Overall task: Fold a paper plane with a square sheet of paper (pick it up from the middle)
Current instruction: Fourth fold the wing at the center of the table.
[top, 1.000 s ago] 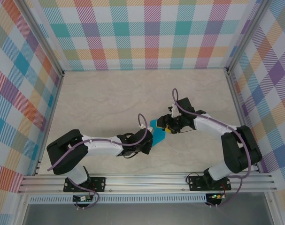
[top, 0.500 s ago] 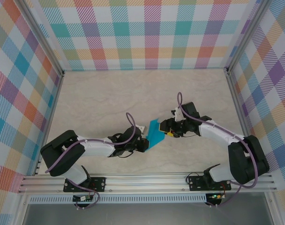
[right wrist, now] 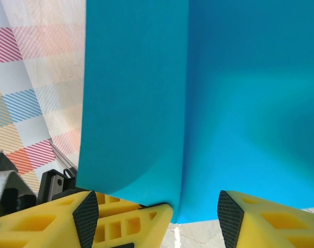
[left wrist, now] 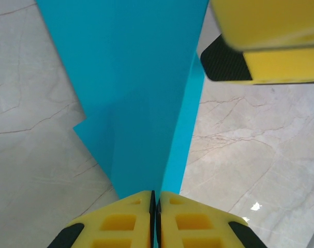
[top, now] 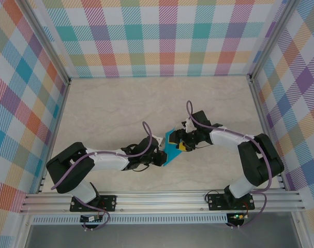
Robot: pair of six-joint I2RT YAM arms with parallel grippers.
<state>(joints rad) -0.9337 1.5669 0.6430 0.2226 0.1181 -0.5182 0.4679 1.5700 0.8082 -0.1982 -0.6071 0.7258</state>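
Obs: the left pincer [left wrist: 154, 202] has its jaws pressed together on the lower edge of the square sheet of paper [left wrist: 141, 77], right at a fold line. The teal layers run up and away from the grip. Judged purpose: this arm serves as the clamp, holding the sheet off the desk [top: 120, 103] so the other arm can work the crease.

Sheet position: in the overhead view it hangs between the two wrists, toward the front middle of the desk, with one corner low by the left pincer. It is partly folded; the left wrist view shows a crease and an overlapping flap.

The right pincer [right wrist: 195, 209] has its jaws apart and grips nothing. The sheet's near edge and a vertical crease sit in the gap between the yellow fingers [right wrist: 123, 217]. Judged purpose: it straddles the crease, ready either to pinch it flat or to take a fresh hold.

Risk: the paper is thin and clamped at one point only, so it may sag or twist if the right jaws close off the crease line.
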